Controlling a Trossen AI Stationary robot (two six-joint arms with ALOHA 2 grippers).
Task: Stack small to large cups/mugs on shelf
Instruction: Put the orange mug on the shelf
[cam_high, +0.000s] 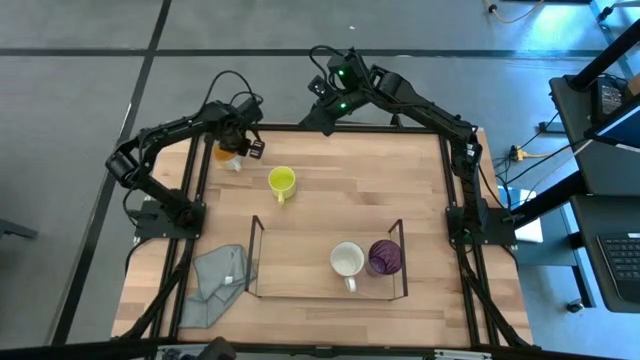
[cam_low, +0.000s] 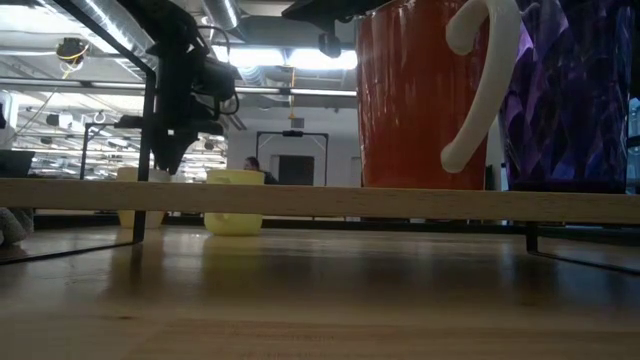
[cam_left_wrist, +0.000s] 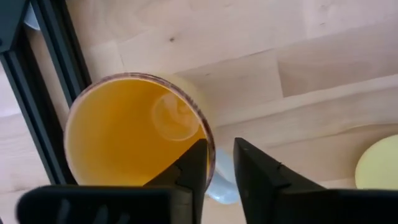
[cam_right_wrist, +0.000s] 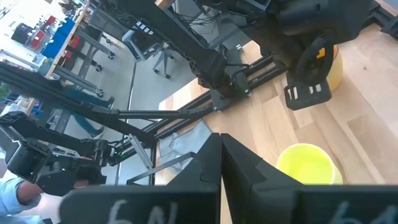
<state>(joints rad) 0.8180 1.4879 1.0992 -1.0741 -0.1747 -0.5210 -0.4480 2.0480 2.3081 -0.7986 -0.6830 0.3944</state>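
Observation:
The orange cup (cam_high: 226, 153) stands on its base at the table's far left. My left gripper (cam_left_wrist: 221, 165) points down over it, nearly shut, one finger inside the cup and one outside. The yellow mug (cam_high: 282, 181) stands alone on the table a little to the right. The white mug (cam_high: 347, 260), red-orange outside in the low view, and the purple tumbler (cam_high: 385, 257) stand side by side at the right end of the clear-walled shelf (cam_high: 254, 258). My right gripper (cam_right_wrist: 221, 158) hangs shut and empty, high over the far edge. My left gripper straddles the orange cup's rim (cam_left_wrist: 210, 149) beside the pale handle (cam_left_wrist: 221, 190), coming from above and pointing down. A gap shows between the outer finger (cam_left_wrist: 255, 174) and the wall. Whether the inner finger (cam_left_wrist: 193, 168) touches the wall I cannot tell. The cup stands upright on the table.
A crumpled grey cloth (cam_high: 215, 285) lies at the near left, just outside the shelf's left wall. The left half of the shelf holds nothing. Bare wood lies between the yellow mug and the shelf. Dark frame rails (cam_high: 190, 190) run along the table's left and right edges.

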